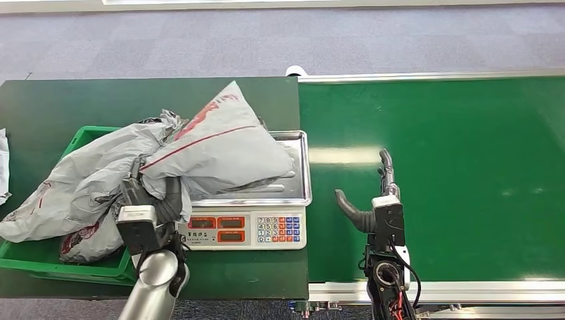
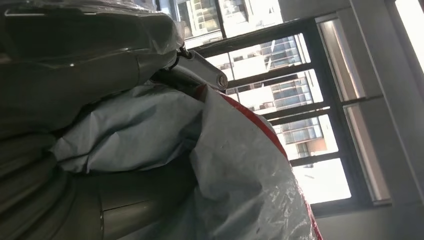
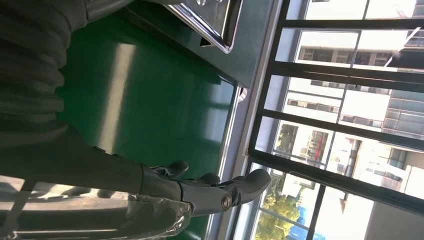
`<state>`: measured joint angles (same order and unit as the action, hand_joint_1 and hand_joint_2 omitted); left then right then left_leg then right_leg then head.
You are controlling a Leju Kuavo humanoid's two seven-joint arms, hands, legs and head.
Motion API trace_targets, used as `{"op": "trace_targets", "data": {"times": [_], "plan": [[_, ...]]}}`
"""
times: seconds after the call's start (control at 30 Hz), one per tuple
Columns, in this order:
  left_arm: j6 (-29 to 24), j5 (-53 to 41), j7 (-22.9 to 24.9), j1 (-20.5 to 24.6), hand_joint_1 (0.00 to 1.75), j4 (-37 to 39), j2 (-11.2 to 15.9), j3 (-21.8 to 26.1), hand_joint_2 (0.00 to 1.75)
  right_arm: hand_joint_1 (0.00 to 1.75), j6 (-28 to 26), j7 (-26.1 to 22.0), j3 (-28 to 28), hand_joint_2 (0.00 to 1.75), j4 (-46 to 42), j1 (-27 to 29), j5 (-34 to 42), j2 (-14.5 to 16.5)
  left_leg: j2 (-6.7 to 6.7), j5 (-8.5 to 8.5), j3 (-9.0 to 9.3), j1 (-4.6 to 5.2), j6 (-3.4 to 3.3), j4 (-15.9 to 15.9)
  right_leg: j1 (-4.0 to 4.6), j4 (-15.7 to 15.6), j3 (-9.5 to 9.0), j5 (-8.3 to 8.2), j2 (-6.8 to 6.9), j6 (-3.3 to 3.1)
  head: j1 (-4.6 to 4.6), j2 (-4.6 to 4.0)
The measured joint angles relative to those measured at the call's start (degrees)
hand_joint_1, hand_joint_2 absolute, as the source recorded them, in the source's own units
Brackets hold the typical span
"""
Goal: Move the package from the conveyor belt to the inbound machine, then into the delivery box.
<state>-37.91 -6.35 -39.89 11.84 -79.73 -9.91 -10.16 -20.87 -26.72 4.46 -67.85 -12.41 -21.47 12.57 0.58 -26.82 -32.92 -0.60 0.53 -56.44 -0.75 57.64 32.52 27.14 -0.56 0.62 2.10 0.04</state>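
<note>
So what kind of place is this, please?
Probably a parcel sorting station, perhaps a logistics test room. A green conveyor belt runs beside a weighing scale, a grey mail bag is above it, held by the left robot hand, and more bags fill a green crate.

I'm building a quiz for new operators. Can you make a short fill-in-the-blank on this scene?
1. The grey package is held above the ____ of the scale.
2. The ____ hand grips the package.
3. The right hand hovers over the ____ belt.
4. The crate is ____.

Answers: tray; left; conveyor; green
</note>
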Motion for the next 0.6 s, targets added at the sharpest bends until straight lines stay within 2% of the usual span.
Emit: {"op": "trace_targets", "data": {"times": [0.1, 0.27, 0.43, 0.6], "plan": [[1.4, 4.0, -0.1, -1.6, 1.75, -5.2, 0.4, 1.4, 1.75, 0.0, 0.0, -0.5, 0.1, 1.75, 0.7, -0.3, 0.5, -0.1, -0.04, 0.0, -0.02, 0.0, 0.0, 0.0, 0.01, 0.0, 0.03, 0.0, -0.01, 0.0, 0.0, 0.01], [-1.1, 2.7, -0.2, -3.6, 1.75, -14.5, 0.5, 5.1, 1.75, 0.0, -0.2, -0.6, 0.4, 1.75, 1.7, -0.5, 1.1, -0.1, -0.03, 0.0, -0.05, 0.0, 0.0, 0.0, 0.0, 0.0, 0.06, 0.0, -0.01, 0.0, 0.0, 0.01], [-1.7, -11.0, -0.2, -3.8, 1.75, -19.8, -2.0, 13.4, 1.75, 0.0, -0.7, -0.5, 0.8, 1.75, 2.2, -0.4, 1.4, -0.2, -0.02, 0.0, -0.05, 0.0, 0.0, 0.0, 0.0, 0.0, 0.06, 0.0, -0.01, 0.0, 0.0, 0.01], [-1.7, -26.1, -0.2, -2.6, 1.75, -21.1, -5.7, 25.4, 1.75, 0.0, -1.2, -0.4, 1.3, 1.75, 2.3, 0.2, 1.3, -0.2, -0.03, 0.0, -0.04, 0.0, 0.0, 0.0, 0.0, 0.0, 0.07, 0.0, -0.01, 0.0, 0.0, 0.01]]}}
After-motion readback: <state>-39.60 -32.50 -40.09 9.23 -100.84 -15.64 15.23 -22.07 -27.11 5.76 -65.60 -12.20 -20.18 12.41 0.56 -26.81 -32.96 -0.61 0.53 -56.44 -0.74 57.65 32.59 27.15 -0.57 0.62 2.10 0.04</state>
